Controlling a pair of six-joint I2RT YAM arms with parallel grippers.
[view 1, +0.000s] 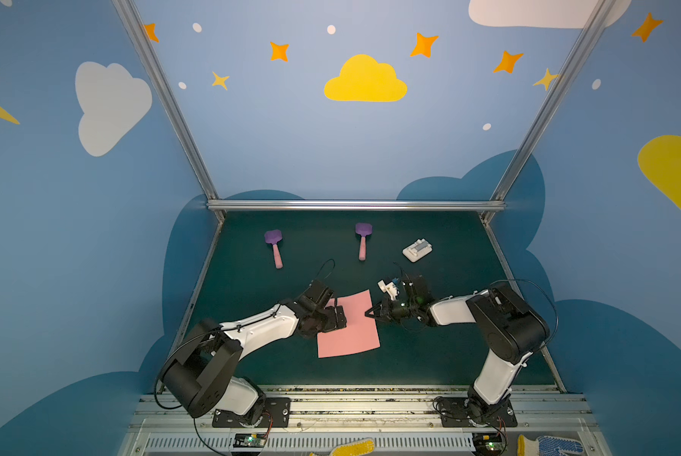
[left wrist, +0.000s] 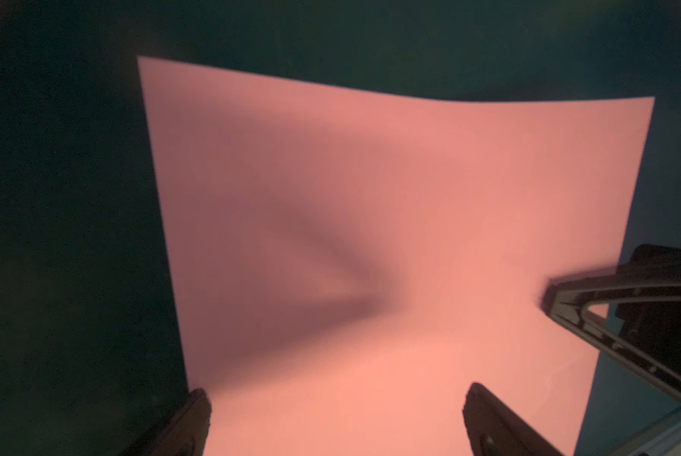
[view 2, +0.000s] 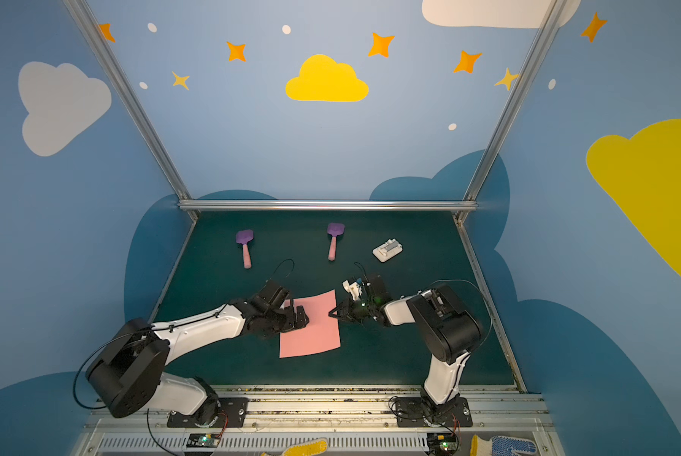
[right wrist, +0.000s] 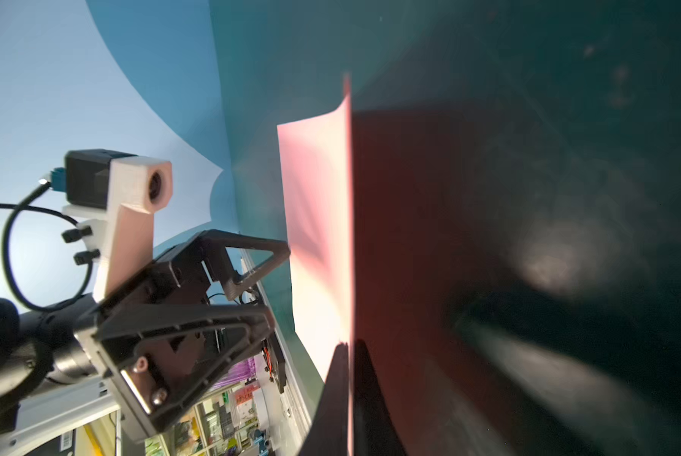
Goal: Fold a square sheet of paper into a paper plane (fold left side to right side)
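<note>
The square sheet of paper (view 1: pixel 350 329) (view 2: pixel 311 331) is plain salmon pink and lies unfolded on the dark green mat; no paper plane is in view. My right gripper (view 1: pixel 368 314) (view 2: pixel 332 314) (right wrist: pixel 348 348) is shut on the sheet's right edge, which is lifted slightly off the mat (right wrist: pixel 315 221). The left wrist view also shows that right gripper (left wrist: pixel 548 294) at the paper's edge. My left gripper (view 1: pixel 340 318) (view 2: pixel 302 318) (left wrist: pixel 336 395) hovers open over the sheet's left part (left wrist: pixel 370 189), with nothing between its fingers.
Two purple spatulas with pink handles (view 1: pixel 274 246) (view 1: pixel 363 239) lie toward the back of the mat. A small white plastic block (view 1: pixel 417 250) lies at the back right. A metal rail (view 1: pixel 354 204) bounds the far edge. Work gloves (view 1: pixel 548 446) rest below the front rail.
</note>
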